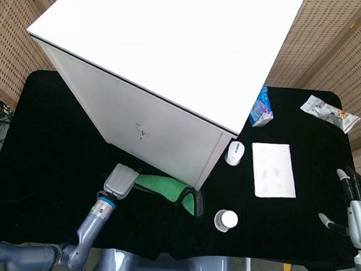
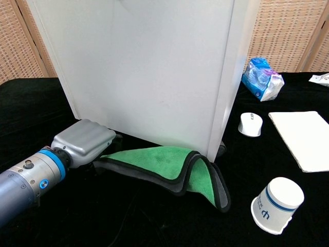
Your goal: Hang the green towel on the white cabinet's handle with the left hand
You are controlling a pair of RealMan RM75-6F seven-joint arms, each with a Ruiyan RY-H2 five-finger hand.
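Left hand (image 2: 85,142) at green towel (image 2: 164,163) edge, fingers hidden, grasp unclear. Right hand (image 1: 360,204) fingers apart, empty. Cup (image 2: 276,205) logo illegible.

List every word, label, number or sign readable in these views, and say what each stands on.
Paper cup: a blue mark below a blue band, resembling "rh"; not surely readable.
Blue packet: print too blurred to read.
Snack packet: print too small to read.
Notepad: faint pinkish marks, not legible.
Left hand, at the green towel: wrist markings too small to read.
White cabinet: no text.
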